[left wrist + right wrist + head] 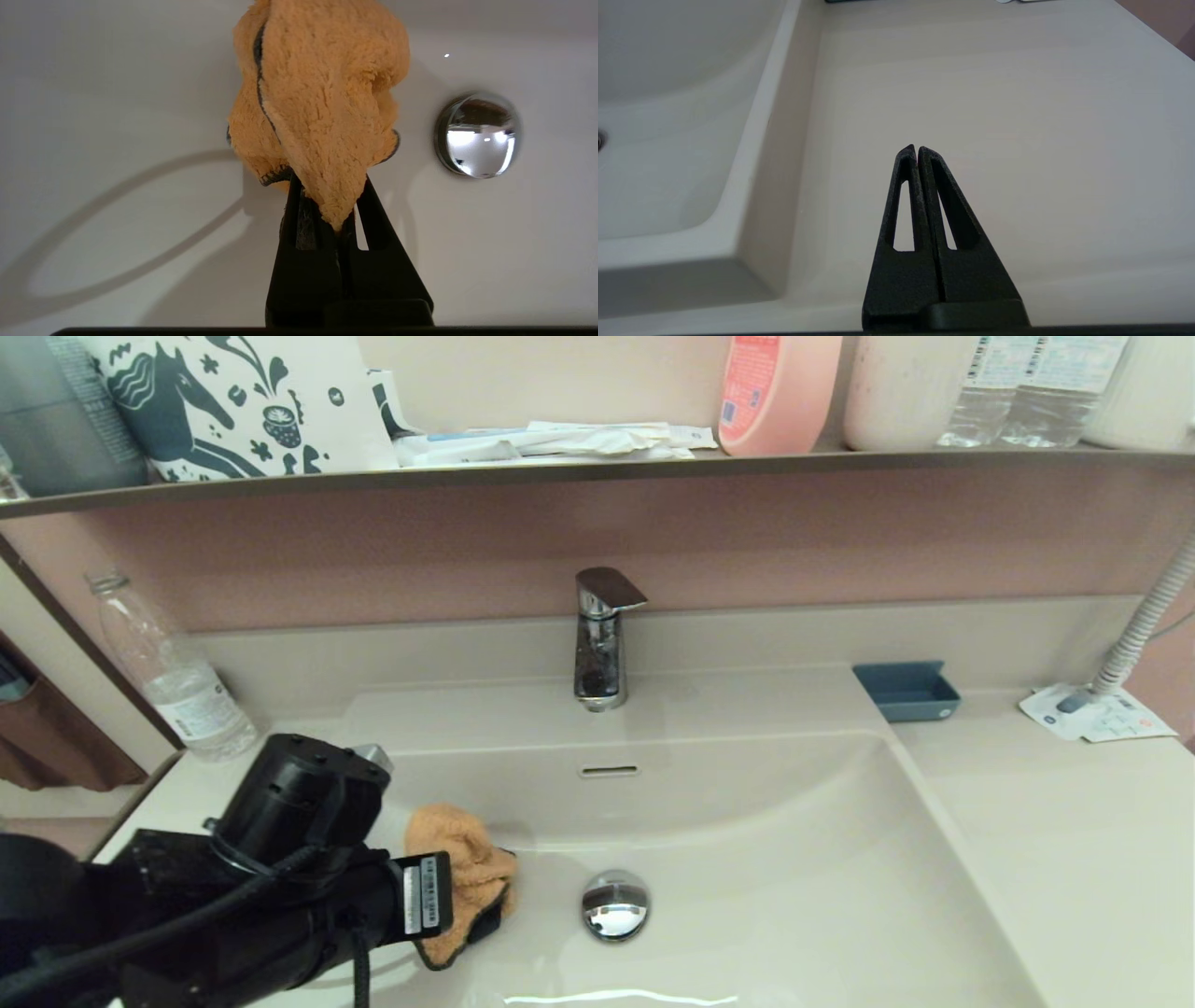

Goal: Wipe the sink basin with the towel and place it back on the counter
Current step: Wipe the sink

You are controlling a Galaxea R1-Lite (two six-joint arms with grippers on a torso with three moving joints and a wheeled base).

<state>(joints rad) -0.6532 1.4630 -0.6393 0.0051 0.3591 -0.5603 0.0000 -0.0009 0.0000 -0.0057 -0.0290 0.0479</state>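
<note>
My left gripper (327, 186) is shut on the fluffy orange towel (462, 859), which bunches out past the fingers (292, 214) and hides their tips. It holds the towel (317, 93) low inside the cream-white sink basin (747, 821), at the left part of the floor, a short way left of the round chrome drain plug (614, 903). The drain plug (477, 134) lies apart from the cloth. The overflow slot (608, 770) sits on the curved back wall. My right gripper (917, 149) is shut on nothing, parked over the counter (994, 116) right of the basin.
A chrome faucet (600, 639) stands behind the basin. A small blue tray (906, 691) and papers (1097, 714) lie on the right counter (1074, 840). A clear bottle (173, 672) stands at the back left. A dark shelf (597, 467) with toiletries runs above.
</note>
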